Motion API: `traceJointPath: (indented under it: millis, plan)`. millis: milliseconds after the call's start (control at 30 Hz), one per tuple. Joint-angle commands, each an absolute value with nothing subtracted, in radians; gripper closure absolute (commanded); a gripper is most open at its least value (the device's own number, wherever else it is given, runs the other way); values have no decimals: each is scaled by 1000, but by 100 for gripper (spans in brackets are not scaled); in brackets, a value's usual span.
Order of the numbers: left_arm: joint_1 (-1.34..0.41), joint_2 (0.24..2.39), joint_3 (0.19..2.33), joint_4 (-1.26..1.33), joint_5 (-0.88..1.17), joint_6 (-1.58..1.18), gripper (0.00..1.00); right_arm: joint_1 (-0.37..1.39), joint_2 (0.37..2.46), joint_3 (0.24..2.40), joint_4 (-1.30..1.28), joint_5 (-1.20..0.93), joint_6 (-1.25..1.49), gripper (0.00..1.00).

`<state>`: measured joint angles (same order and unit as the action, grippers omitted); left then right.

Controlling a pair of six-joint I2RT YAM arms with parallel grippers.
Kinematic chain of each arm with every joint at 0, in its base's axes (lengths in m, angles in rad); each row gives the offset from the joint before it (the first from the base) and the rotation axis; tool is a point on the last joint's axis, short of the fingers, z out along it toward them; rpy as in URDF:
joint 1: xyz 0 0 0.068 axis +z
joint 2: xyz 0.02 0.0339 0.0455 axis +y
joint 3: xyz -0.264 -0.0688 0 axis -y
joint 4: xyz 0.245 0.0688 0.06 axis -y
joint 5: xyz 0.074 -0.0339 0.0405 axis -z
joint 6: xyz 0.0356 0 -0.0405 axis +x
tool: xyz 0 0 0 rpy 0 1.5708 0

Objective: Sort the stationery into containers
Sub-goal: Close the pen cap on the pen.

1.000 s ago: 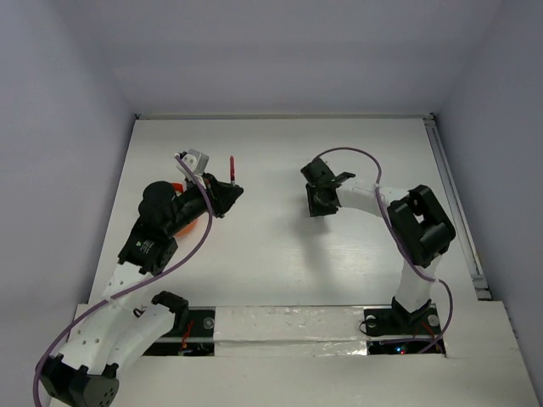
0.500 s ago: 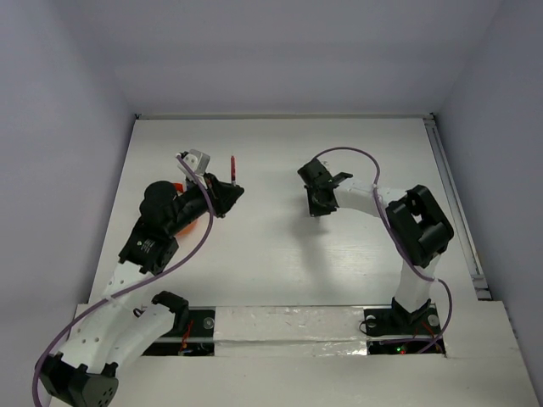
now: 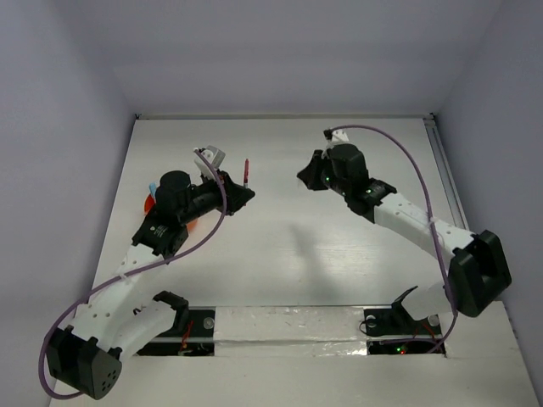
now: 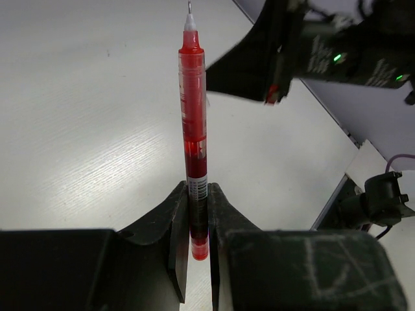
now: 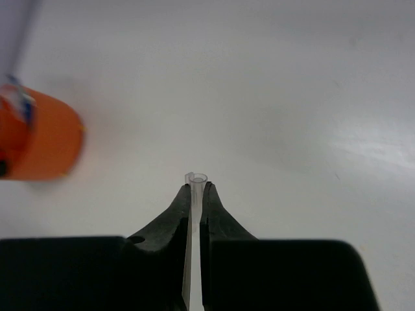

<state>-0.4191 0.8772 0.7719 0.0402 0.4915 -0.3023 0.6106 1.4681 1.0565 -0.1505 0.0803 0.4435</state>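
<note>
My left gripper (image 3: 241,192) is shut on a slim red pen (image 3: 246,170) and holds it above the table, left of centre. In the left wrist view the pen (image 4: 193,123) points away from me, tip up, its rear end clamped between the fingers (image 4: 176,214). My right gripper (image 3: 304,175) is shut on a clear plastic pen cap (image 5: 196,184) that stands out past the fingertips. It faces the left gripper a short way apart, and it shows dark in the left wrist view (image 4: 269,61). The orange-red pot (image 3: 150,203) sits half hidden under my left arm.
The pot shows blurred at the left of the right wrist view (image 5: 40,136), with something blue (image 5: 24,107) in it. The white table (image 3: 280,254) has walls at the back and sides, and a rail (image 3: 450,195) runs along its right edge.
The right arm has stretched out and swung, its elbow now far right, with its gripper much higher. The left gripper has moved a little right with the red pen.
</note>
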Motion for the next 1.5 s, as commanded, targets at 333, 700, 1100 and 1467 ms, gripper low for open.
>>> traceJointPath:
  millis: [333,700,1100,1467]
  plan:
    - [-423,907,765,176,610,-334,100,629,1446,1146,647,-169,725,100]
    - [-423,942,770,179,656,-342,100,692,1457,1172,738,-183,704,100]
    - [-423,934,769,190,660,-348,100,752,1468,1172,732,-164,655,100]
    - [-423,928,770,189,655,-345,100,752,1483,1167,732,-164,661,100]
